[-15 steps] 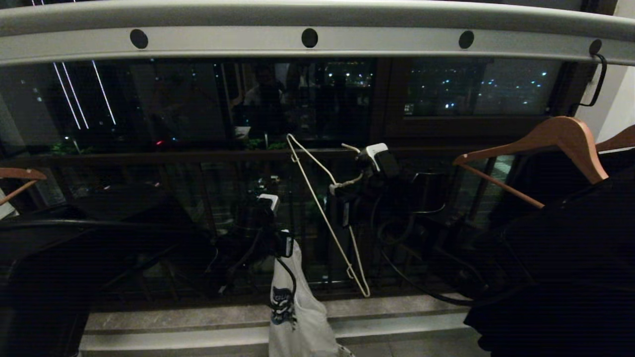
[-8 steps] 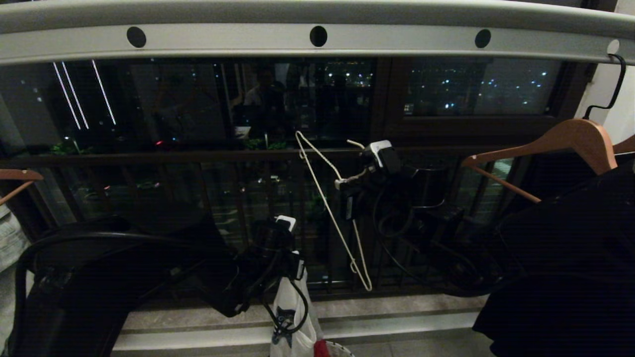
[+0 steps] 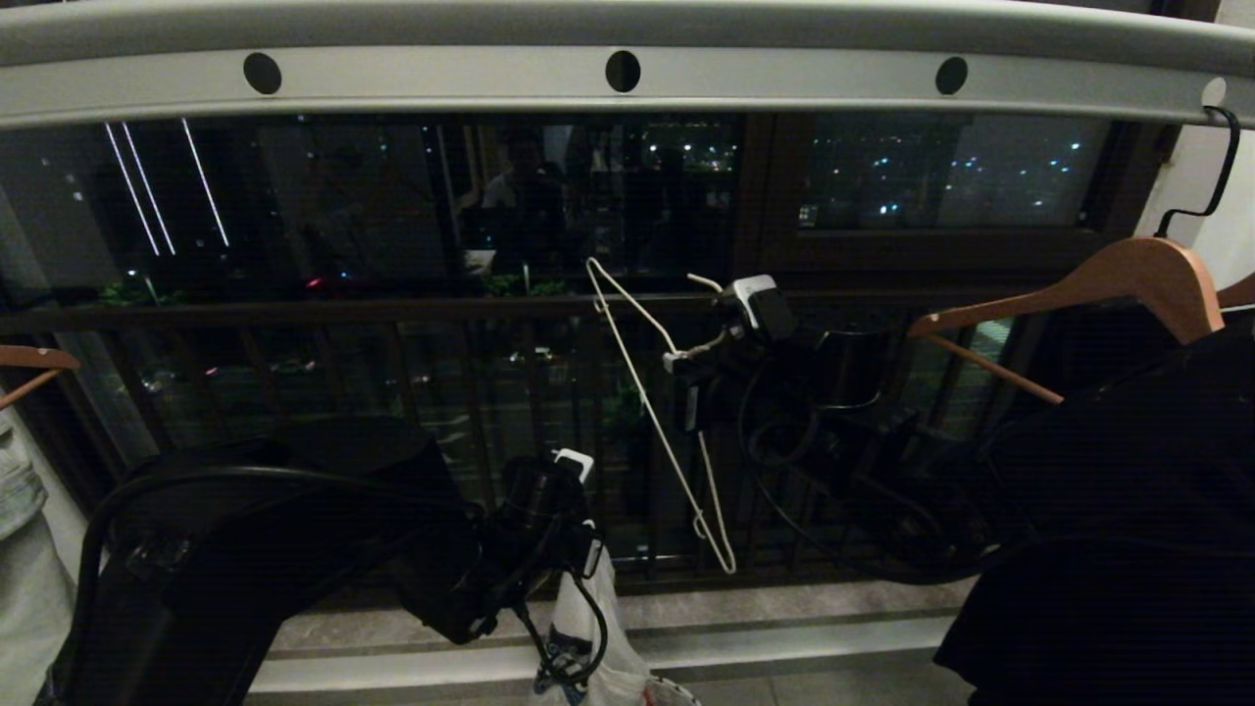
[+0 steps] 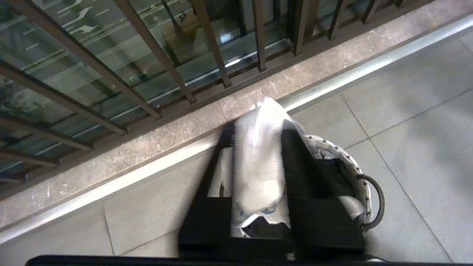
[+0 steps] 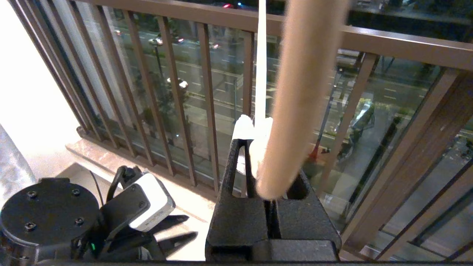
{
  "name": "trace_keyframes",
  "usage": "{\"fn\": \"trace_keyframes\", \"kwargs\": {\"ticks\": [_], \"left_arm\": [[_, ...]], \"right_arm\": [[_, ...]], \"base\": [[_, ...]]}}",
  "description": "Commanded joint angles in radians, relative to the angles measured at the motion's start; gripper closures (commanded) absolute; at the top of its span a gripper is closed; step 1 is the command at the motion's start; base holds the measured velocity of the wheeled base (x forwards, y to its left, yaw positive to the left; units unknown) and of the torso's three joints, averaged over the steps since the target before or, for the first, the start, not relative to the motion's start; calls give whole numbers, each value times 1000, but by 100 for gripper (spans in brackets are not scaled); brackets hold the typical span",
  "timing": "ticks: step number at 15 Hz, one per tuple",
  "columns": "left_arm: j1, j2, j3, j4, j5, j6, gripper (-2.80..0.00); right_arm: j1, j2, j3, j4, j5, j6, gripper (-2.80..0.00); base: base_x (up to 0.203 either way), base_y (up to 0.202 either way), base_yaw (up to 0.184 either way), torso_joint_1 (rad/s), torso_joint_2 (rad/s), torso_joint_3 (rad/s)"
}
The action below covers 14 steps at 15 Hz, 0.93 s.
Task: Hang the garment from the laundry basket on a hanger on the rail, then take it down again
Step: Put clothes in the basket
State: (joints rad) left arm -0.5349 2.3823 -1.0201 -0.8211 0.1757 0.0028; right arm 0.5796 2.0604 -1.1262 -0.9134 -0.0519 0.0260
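Note:
The white garment (image 4: 257, 155) lies between the parted fingers of my left gripper (image 4: 258, 122) and hangs down into the laundry basket (image 4: 364, 177). The head view shows this gripper (image 3: 578, 549) low and left of centre, with the garment (image 3: 583, 628) under it. My right gripper (image 3: 686, 368) is higher, at mid-height, shut on the twisted neck of the white wire hanger (image 3: 649, 392), which hangs tilted. The right wrist view shows it (image 5: 255, 147) clamped on the hanger (image 5: 261, 74). The rail (image 3: 441, 83) runs across the top, well above both grippers.
A brown wooden hanger (image 3: 1108, 279) carrying a black garment (image 3: 1128, 510) hangs from the rail at the right. The tip of another wooden hanger (image 3: 29, 358) shows at the left. The dark balcony railing (image 3: 392, 309) and a stone sill (image 4: 166, 129) stand just beyond the basket.
The whole view has shifted a little. My left gripper has sunk with the garment toward the basket and its fingers have parted. The right gripper still holds the hanger in place.

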Motion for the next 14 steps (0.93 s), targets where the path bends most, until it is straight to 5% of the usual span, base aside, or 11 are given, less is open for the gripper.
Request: {"fn": "trace_keyframes", "kwargs": {"ticks": [1, 8, 9, 14], "left_arm": [[0, -17, 23, -4, 0, 11, -280], [0, -113, 79, -2, -4, 62, -280], [-2, -127, 89, -2, -4, 63, 0], [-4, -269, 121, 4, -4, 71, 0]], "right_arm": [[0, -1, -1, -5, 0, 0, 0], [-1, -2, 0, -5, -2, 0, 0], [0, -2, 0, -5, -2, 0, 0], [7, -29, 67, -8, -27, 2, 0]], "base": [[0, 0, 0, 0, 0, 0], [0, 0, 0, 0, 0, 0], [0, 0, 0, 0, 0, 0], [0, 0, 0, 0, 0, 0]]}}
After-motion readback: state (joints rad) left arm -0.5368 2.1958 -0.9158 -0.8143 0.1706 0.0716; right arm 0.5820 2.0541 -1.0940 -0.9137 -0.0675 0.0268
